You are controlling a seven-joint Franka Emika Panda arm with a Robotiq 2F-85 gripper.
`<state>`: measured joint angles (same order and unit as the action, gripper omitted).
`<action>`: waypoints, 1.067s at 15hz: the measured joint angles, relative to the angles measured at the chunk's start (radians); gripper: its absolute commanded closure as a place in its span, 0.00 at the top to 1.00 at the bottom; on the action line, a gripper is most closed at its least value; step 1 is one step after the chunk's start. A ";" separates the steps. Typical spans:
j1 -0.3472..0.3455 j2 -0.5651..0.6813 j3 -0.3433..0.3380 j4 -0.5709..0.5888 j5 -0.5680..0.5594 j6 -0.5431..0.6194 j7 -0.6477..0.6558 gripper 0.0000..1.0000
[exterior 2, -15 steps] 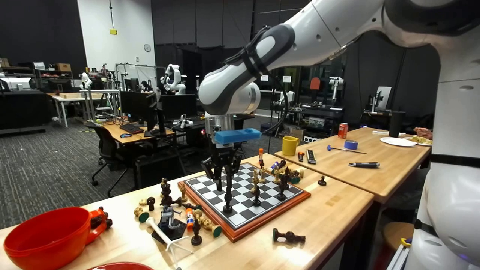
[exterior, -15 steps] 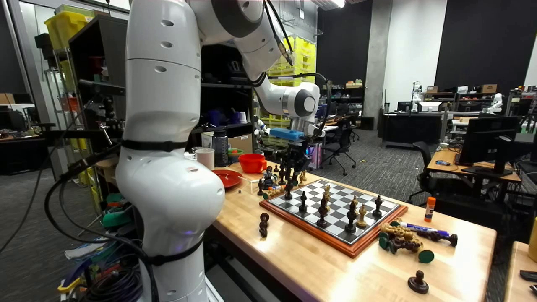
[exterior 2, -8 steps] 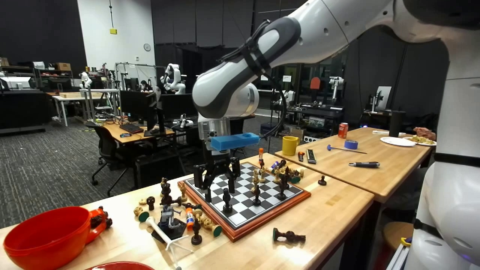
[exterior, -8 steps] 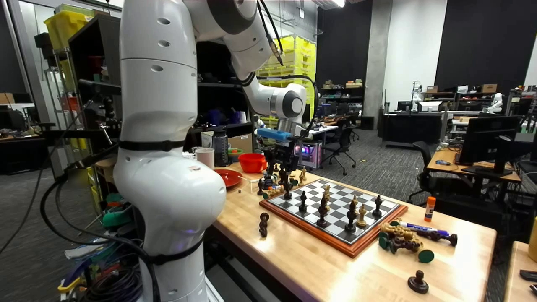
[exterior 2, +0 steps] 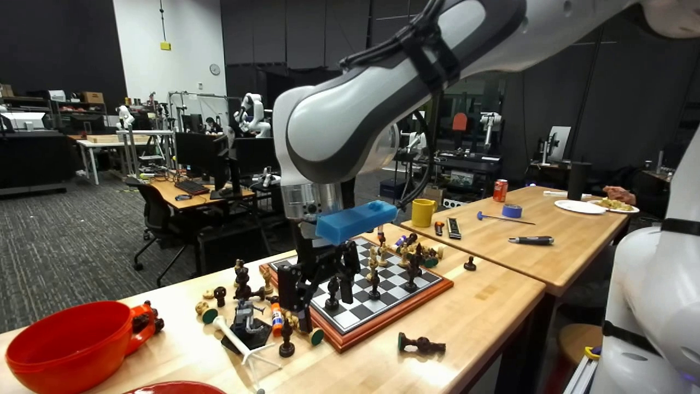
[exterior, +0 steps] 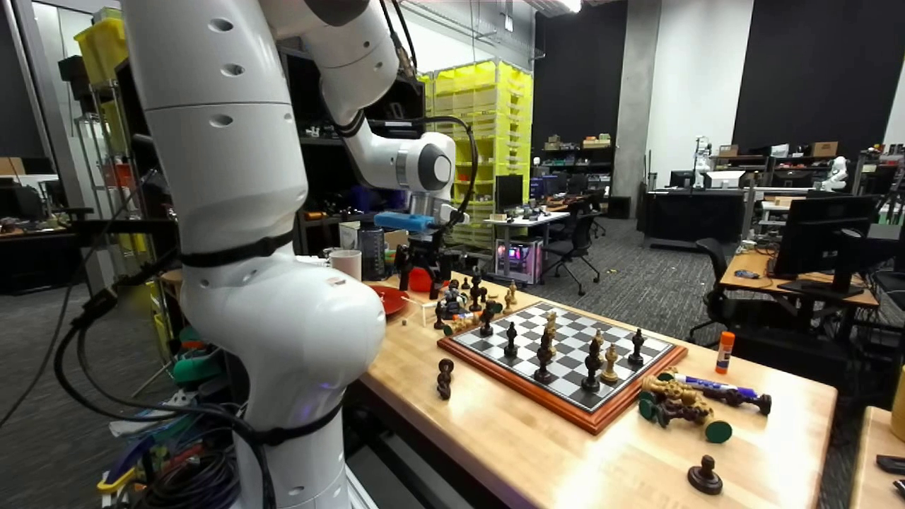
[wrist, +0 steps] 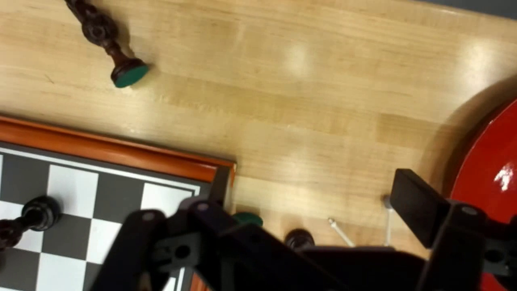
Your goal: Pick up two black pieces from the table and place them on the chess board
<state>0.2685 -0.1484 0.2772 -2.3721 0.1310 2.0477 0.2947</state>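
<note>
Gripper (wrist: 313,185), black, two-fingered, gapes empty; your wrist view frames an upright dark-brown chess piece (wrist: 299,239) between its jaws.

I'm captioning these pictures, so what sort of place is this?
Probably a robotics lab: the exterior views show another white robot arm in the background, a desk monitor and tall yellow storage shelving.
</note>
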 measured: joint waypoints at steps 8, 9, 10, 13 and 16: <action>0.093 -0.015 0.137 -0.057 0.002 0.120 0.104 1.00; 0.092 -0.014 0.138 -0.057 0.002 0.119 0.104 1.00; 0.091 -0.013 0.136 -0.057 0.002 0.119 0.103 1.00; 0.085 -0.012 0.125 -0.057 0.002 0.119 0.100 1.00; 0.084 -0.011 0.124 -0.057 0.001 0.116 0.100 1.00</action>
<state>0.3524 -0.1594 0.4012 -2.4292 0.1316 2.1641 0.3949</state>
